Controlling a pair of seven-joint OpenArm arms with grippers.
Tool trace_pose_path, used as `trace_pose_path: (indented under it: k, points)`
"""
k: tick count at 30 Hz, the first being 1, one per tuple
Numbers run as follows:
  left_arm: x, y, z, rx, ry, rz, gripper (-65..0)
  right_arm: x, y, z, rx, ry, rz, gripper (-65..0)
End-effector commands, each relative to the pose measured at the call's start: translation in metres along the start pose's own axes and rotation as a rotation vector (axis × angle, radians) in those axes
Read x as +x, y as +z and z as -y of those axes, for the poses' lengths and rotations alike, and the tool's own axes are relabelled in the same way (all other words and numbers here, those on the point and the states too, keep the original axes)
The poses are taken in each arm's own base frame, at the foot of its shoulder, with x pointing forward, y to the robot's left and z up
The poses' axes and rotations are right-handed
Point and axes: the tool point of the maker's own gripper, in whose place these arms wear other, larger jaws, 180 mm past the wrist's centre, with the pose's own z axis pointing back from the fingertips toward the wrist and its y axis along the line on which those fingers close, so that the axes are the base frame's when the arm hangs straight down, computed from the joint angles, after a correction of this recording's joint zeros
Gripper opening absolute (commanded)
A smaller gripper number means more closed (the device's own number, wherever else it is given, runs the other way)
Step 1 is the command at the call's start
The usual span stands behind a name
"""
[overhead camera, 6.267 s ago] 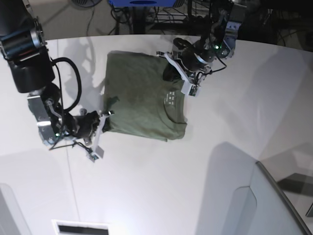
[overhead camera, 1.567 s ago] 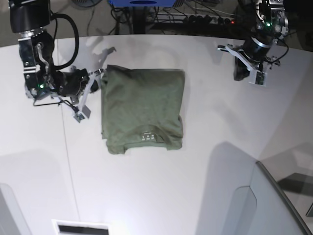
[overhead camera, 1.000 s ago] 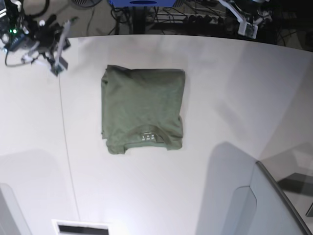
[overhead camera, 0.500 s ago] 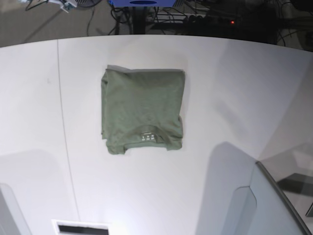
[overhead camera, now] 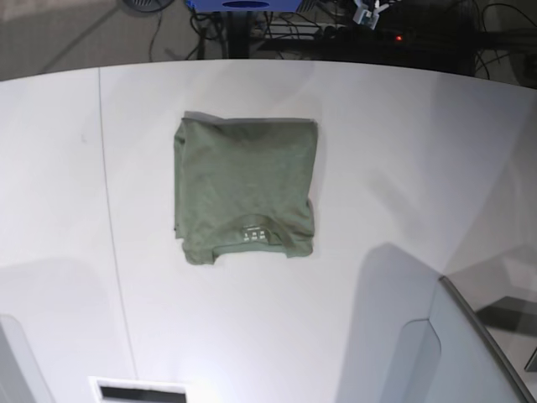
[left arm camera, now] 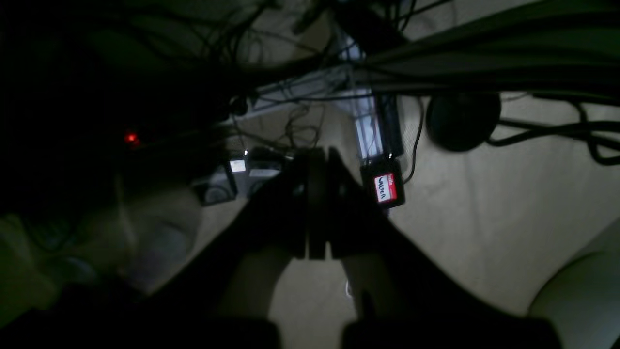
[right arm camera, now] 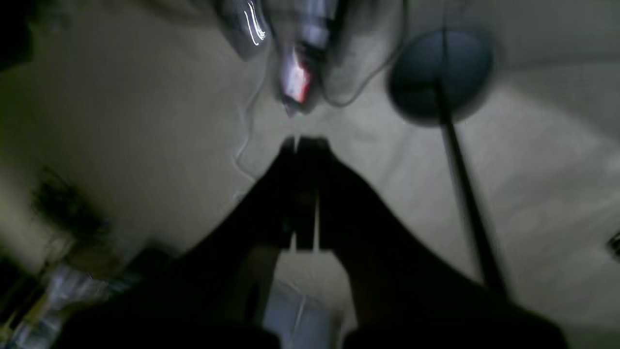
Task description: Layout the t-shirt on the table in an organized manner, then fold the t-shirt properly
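olive-green cotton t-shirt: folded compact rectangle, flat on white desk | left tool, right tool: clamped empty, far off | fold apparently complete

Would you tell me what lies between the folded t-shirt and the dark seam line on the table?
Only bare white table; the base view shows nothing between the t-shirt and the seam line.

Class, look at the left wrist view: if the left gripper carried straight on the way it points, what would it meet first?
Probably the black box with the red-and-white label on the floor, just beyond the shut left gripper; depth is unclear.
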Motion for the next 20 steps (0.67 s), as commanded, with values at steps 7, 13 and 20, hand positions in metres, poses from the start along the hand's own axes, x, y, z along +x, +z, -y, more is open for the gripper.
trace_pose_path:
  k: [7,13,20]
  points:
    - [-0.015,0.007,0.001,-0.109,-0.233,-0.079,-65.0,-0.015,0.007,0.003,-0.037,-0.155,0.037,-65.0]
    - [-0.006,0.002,0.003,-0.126,-0.271,-0.072,-65.0,-0.012,0.006,0.001,-0.018,-0.106,0.031,-65.0]
    - [-0.013,0.001,0.022,-0.154,-0.254,-0.079,-65.0,-0.026,0.011,0.005,0.012,0.032,-0.025,-65.0]
